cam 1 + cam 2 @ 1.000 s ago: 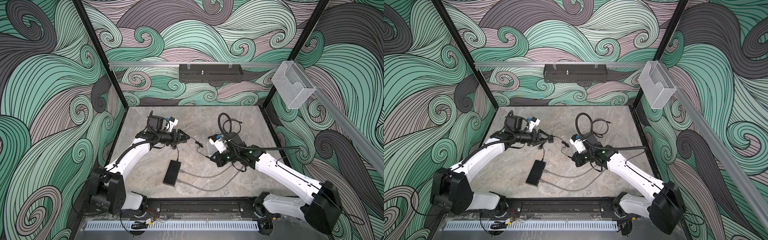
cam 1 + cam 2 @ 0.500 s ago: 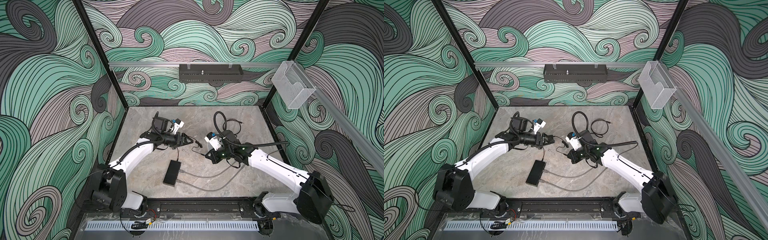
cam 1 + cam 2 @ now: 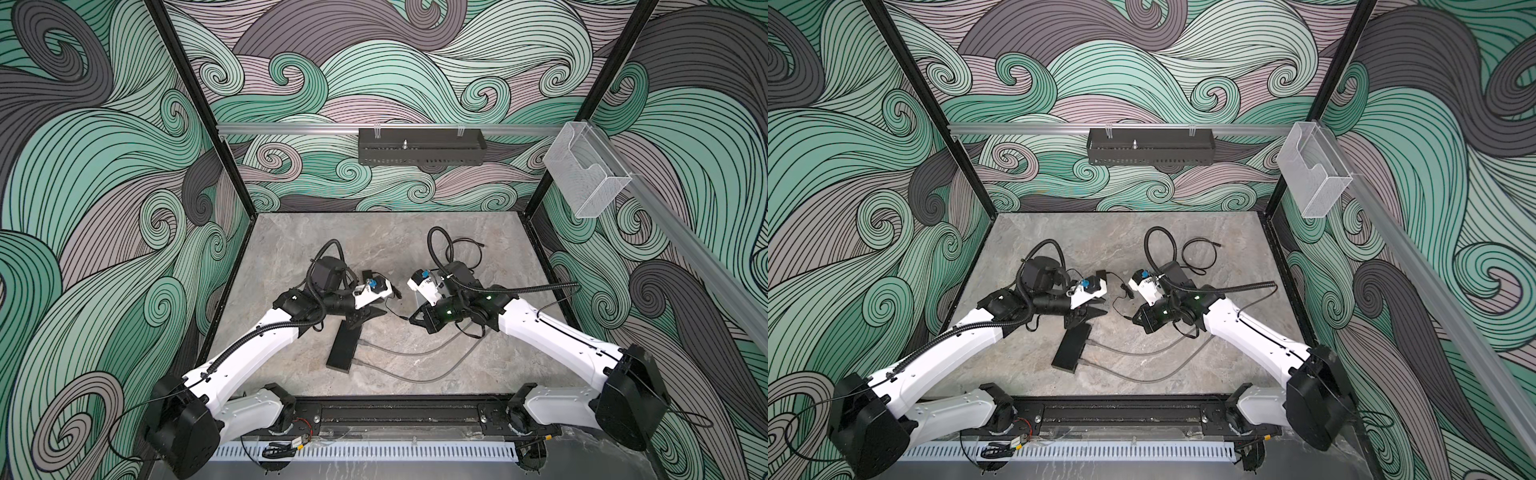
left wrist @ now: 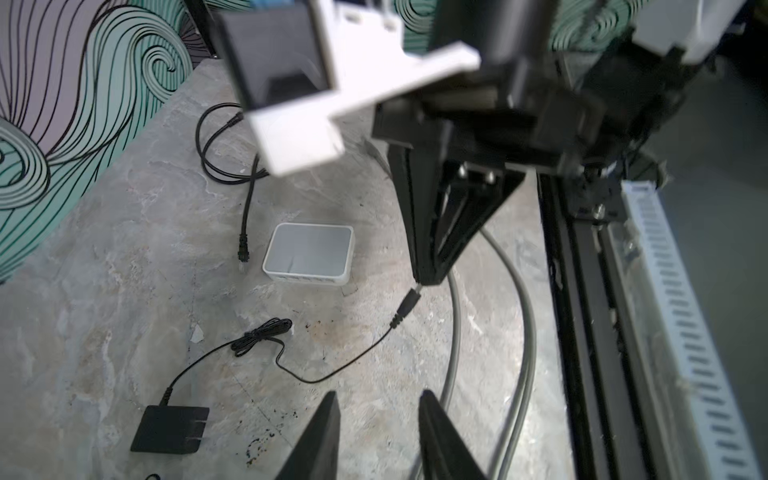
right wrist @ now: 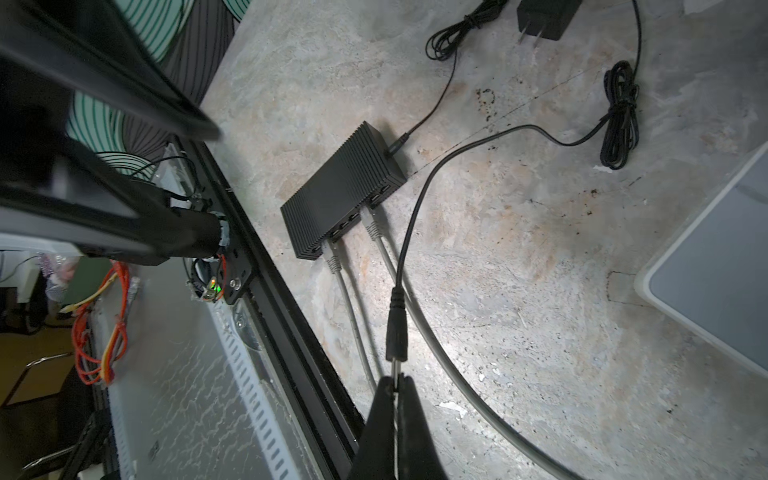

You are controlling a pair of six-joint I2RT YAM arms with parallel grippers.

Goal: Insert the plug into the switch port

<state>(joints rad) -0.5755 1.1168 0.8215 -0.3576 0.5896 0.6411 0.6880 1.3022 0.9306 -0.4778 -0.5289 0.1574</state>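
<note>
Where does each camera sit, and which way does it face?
Top views: above the front rail, looking down at the table; left arm and right arm show whole.
Left wrist: faces right gripper, plug, white box; left gripper shows, open.
Right wrist: faces black switch; right gripper pinches plug.
Shared: plug and adapter in both wrist views.

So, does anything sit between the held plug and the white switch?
Nothing visible: in the left wrist view only bare table separates the plug from the switch. But the right tool pinches the plug by its metal tip, so its own jaws cover the end that must go in.
</note>
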